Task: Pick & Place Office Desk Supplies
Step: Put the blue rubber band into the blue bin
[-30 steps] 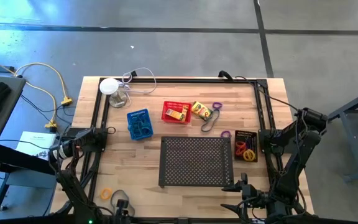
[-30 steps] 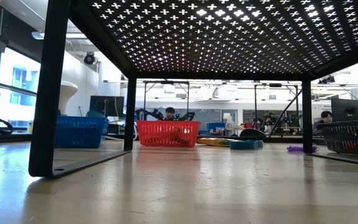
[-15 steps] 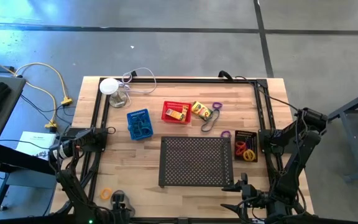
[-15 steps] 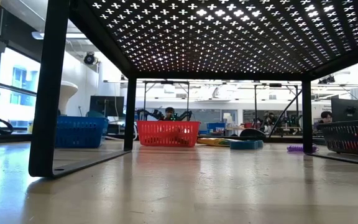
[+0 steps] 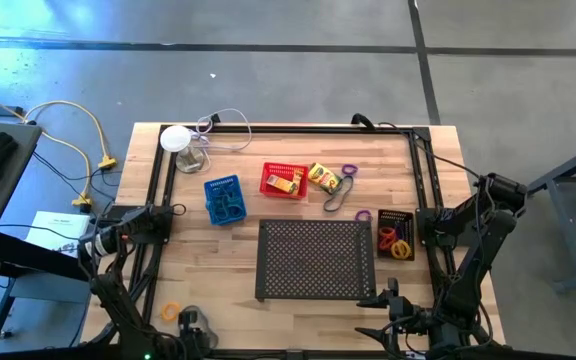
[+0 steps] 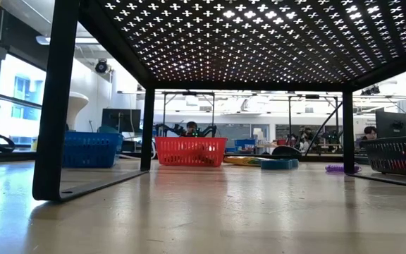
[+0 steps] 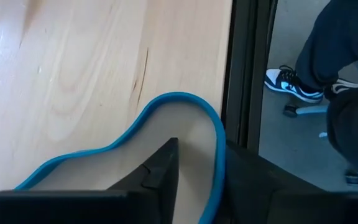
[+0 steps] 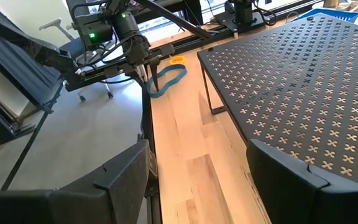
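Table (image 5: 298,320): pale wood, smooth, slight sheen. Tray (image 5: 315,258): matt black perforated metal. Baskets (image 5: 222,199): plastic mesh. Blue band (image 7: 129,142): smooth rubber.

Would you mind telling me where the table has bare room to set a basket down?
Bare wood lies between the blue basket and the black tray, running down the tray's left side. The far right corner is also bare. It is crowded around the red basket, crayon box and black basket.

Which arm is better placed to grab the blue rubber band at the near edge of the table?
Left. Its end effector sits right at the blue rubber band, while the right end effector waits beside the black tray.
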